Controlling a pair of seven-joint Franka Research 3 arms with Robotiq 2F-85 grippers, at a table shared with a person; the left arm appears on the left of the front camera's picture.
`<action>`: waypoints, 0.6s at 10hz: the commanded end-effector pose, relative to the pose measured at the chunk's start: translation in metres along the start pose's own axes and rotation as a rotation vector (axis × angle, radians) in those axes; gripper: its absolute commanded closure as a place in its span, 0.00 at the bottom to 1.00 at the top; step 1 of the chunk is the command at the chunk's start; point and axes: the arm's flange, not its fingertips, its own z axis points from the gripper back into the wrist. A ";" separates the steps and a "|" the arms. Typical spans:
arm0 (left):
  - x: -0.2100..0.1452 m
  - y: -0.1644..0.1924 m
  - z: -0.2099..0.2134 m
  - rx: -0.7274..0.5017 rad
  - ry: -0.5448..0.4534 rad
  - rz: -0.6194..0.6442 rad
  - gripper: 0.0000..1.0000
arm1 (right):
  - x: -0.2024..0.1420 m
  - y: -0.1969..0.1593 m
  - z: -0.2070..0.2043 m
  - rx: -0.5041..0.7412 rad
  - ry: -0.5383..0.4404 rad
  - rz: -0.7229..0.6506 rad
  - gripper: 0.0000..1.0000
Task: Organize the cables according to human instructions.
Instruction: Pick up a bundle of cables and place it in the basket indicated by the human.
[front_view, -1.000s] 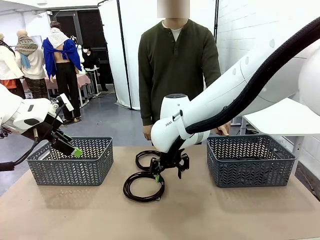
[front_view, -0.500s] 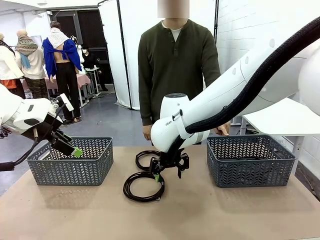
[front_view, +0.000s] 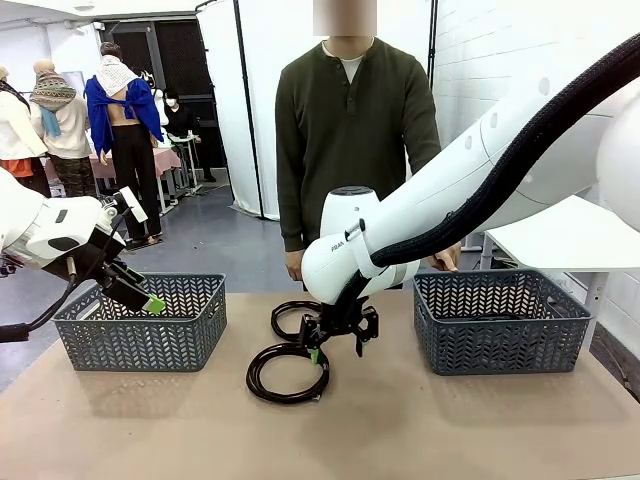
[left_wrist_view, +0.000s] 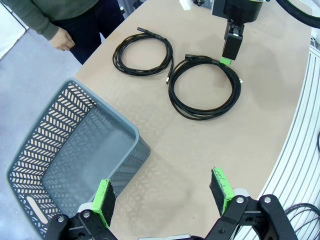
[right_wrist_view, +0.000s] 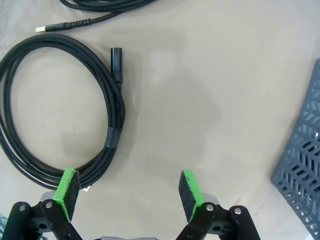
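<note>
Right arm (front_view: 450, 190): glossy white shell, rounded joint housing with a dark cap and small dark lettering. A black ribbed hose (front_view: 540, 130) is banded along it.
Left arm (front_view: 45, 232): white shell with a black inset; thin black cable (front_view: 62, 292) looping beneath.
Right tool (right_wrist_view: 128, 186) and left tool (left_wrist_view: 161, 194): black linkage fingers, silver pivot bolts, green pads.
Person (front_view: 355, 130): dark olive long-sleeved henley, buttoned placket, white undershirt at the neck.
</note>
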 end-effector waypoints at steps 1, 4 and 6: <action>0.000 0.002 -0.001 -0.007 -0.012 0.007 0.00 | 0.008 0.009 -0.005 -0.013 0.028 -0.070 0.00; 0.000 0.002 -0.001 -0.007 -0.012 0.007 0.00 | 0.017 0.017 -0.013 -0.037 0.046 -0.098 0.00; 0.000 0.002 -0.001 -0.007 -0.012 0.007 0.00 | 0.020 0.021 -0.020 -0.058 0.048 -0.110 0.00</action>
